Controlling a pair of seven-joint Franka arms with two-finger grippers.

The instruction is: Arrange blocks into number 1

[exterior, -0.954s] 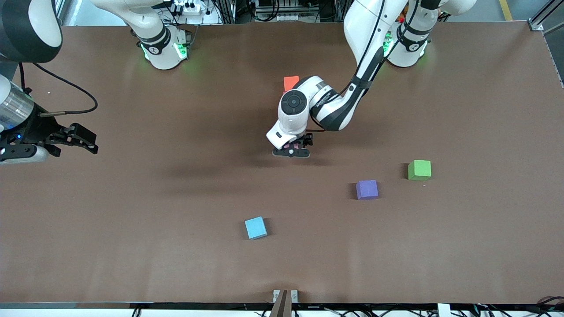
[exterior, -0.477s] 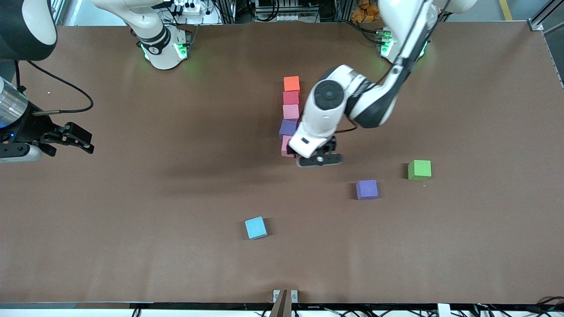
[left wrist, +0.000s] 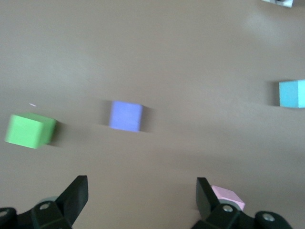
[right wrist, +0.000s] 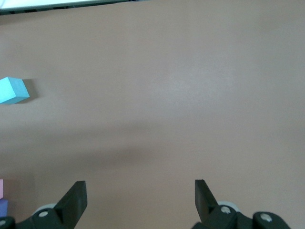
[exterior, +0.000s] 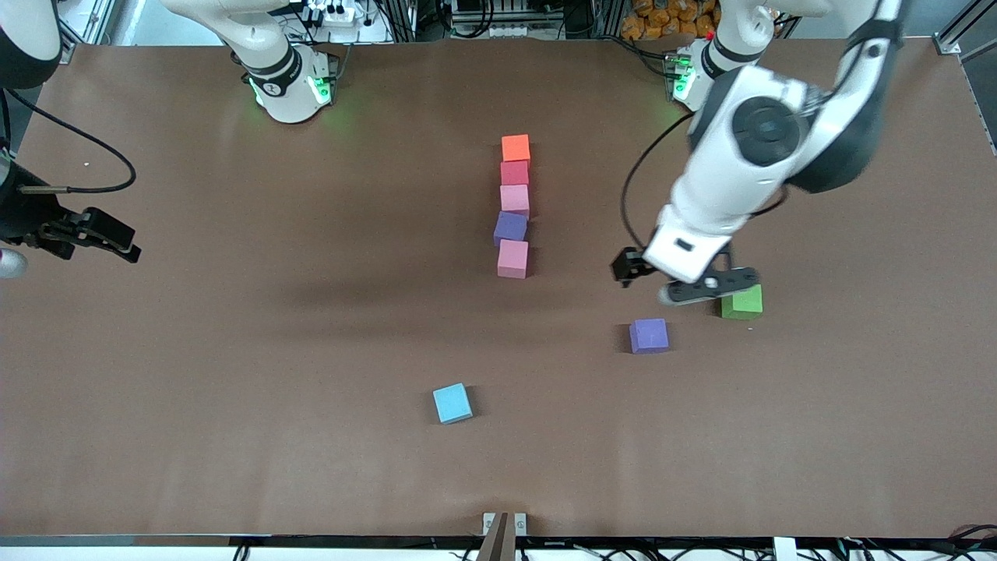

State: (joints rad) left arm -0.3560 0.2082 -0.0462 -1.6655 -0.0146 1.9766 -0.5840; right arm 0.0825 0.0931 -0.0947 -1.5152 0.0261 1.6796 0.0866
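Five blocks lie in a straight column at mid-table: orange (exterior: 515, 147), red (exterior: 514, 172), pink (exterior: 514, 199), dark purple (exterior: 510, 228) and a second pink (exterior: 512, 259) at the end nearest the front camera. My left gripper (exterior: 701, 290) hangs open and empty over the table beside the green cube (exterior: 744, 305), apart from the column. Its wrist view shows the open left gripper (left wrist: 142, 200), with the pink block (left wrist: 228, 195) past one finger. My right gripper (exterior: 109, 241) waits open over the right arm's end of the table; the right gripper (right wrist: 140, 200) holds nothing.
A loose, lighter purple cube (exterior: 649, 336) (left wrist: 126, 116) lies near the green cube (left wrist: 29, 130), toward the left arm's end. A light blue cube (exterior: 452, 403) (left wrist: 291, 93) (right wrist: 13, 90) sits alone, nearer the front camera than the column.
The left gripper let go of the pink block at the column's near end and swung toward the left arm's end, to the green cube. The right gripper drew back a little.
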